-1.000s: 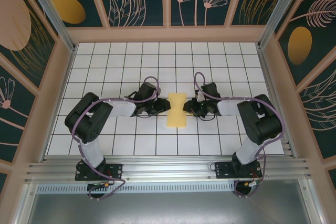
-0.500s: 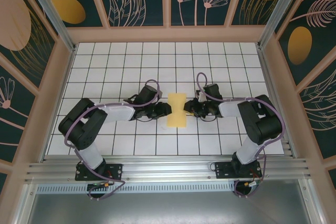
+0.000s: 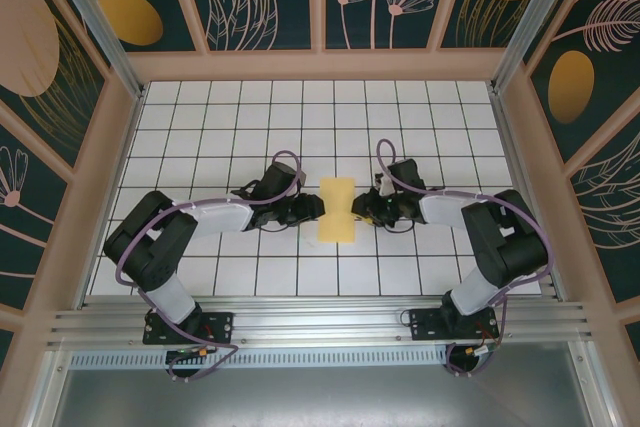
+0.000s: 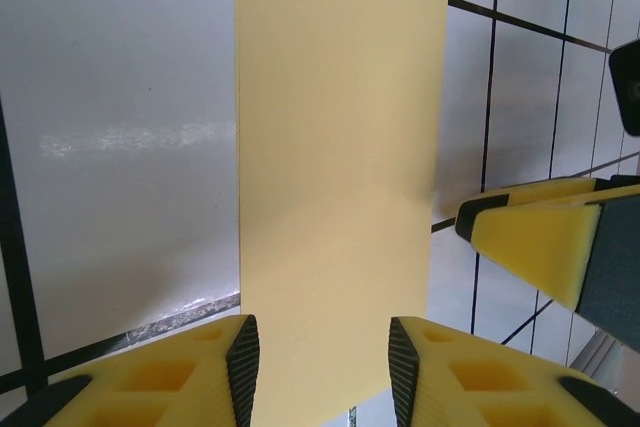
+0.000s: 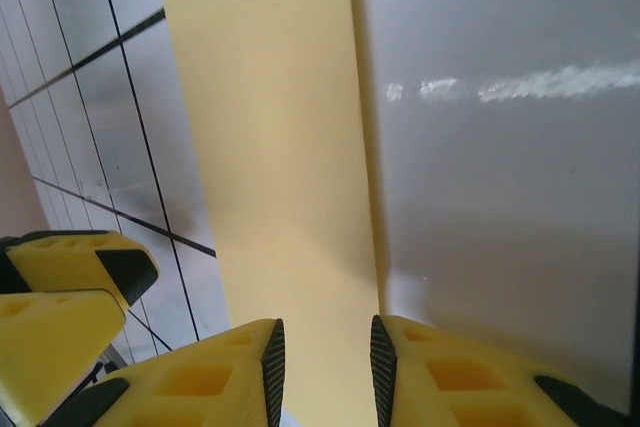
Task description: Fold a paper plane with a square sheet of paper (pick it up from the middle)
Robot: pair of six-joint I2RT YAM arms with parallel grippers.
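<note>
The folded yellow sheet of paper point(image 3: 337, 224) lies on the white tiled counter point(image 3: 250, 117), straight ahead of the left end effector point(image 3: 316, 209) and the right end effector point(image 3: 357, 209), which face each other across it. Both are released, jaws parted over the paper's side edges and clamping nothing.

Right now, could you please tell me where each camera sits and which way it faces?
Top external: overhead from behind, facing down on the table; left arm and right arm, left tool and right tool flanking the yellow paper.
Left wrist: on the left arm, looking along its fingertips at the paper; right tool at right edge.
Right wrist: mirrored on the right arm; left tool lower left.
Shared: both wrist views see the paper and opposite tool.
</note>
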